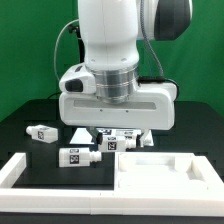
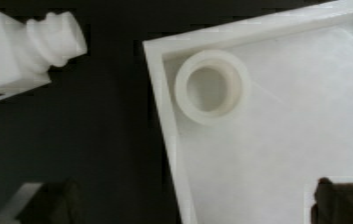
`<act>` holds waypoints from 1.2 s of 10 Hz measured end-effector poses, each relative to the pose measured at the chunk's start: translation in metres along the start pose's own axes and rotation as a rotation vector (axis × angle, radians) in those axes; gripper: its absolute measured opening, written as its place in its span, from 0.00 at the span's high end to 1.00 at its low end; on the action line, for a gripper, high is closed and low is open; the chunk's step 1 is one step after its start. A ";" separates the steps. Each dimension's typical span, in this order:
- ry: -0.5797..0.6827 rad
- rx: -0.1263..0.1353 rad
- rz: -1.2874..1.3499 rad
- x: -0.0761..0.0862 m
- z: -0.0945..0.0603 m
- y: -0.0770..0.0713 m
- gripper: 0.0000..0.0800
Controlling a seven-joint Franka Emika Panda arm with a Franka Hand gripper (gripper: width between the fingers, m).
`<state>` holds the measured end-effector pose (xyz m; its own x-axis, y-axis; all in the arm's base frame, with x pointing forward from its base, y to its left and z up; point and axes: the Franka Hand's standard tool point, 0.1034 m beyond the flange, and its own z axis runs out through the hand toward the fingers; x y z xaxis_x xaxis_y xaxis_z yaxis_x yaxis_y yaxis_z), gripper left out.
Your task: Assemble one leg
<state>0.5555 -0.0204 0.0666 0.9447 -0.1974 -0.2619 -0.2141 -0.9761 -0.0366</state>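
Exterior view: a black table [image 1: 15, 135] is seen before a green backdrop [image 1: 25, 50], with several white legs [image 1: 78, 156] laid on it. In the wrist view one leg [image 2: 22, 55] is shown near the corner of the white panel [image 2: 262, 150], not touching it. The gripper [image 2: 182, 200] is held above the panel, fingers spread wide, nothing grasped.

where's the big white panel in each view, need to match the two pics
Exterior view: the panel lies at the front, toward the exterior view's right.
Wrist view: the panel fills much of the picture, showing one corner and a round socket.
Shared landmark: a leg lies beside the panel's edge. The legs in the exterior view lie near it too, but which one matches cannot be told.
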 end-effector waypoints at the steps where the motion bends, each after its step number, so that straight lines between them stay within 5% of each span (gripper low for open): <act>1: -0.006 0.011 0.002 -0.006 -0.002 0.019 0.19; 4: -0.031 0.005 0.105 -0.024 0.004 0.083 0.19; 9: -0.034 0.001 0.103 -0.026 0.007 0.084 0.19; 12: 0.050 0.004 0.395 -0.019 0.018 0.085 0.19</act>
<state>0.5146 -0.0984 0.0515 0.8002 -0.5620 -0.2093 -0.5644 -0.8237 0.0539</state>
